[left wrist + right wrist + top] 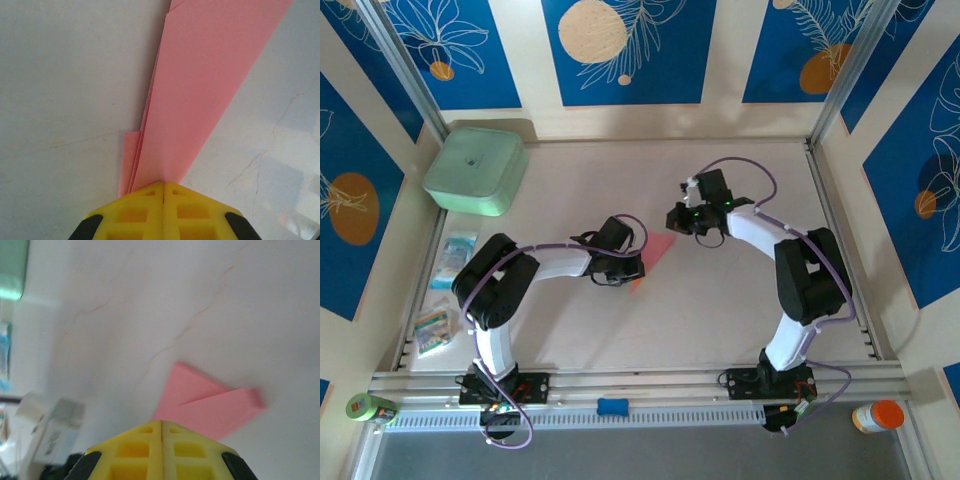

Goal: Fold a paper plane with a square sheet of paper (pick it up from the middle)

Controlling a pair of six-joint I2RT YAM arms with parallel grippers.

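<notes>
While both arms reach toward the middle of the table point(720, 310), the folded pink paper point(658, 252) lies there between the two grippers. In the left wrist view you see it as a long, narrow, layered shape, and its narrow end meets the tips of the left gripper point(163, 186). Those yellow fingers are pressed together; you cannot tell whether they pinch the paper. The right gripper point(162, 424) has its fingers closed together, with nothing between them, and the paper lies flat just beyond its tips. A mint-green box point(477, 170) sits at the far left corner, well apart from the paper.
</notes>
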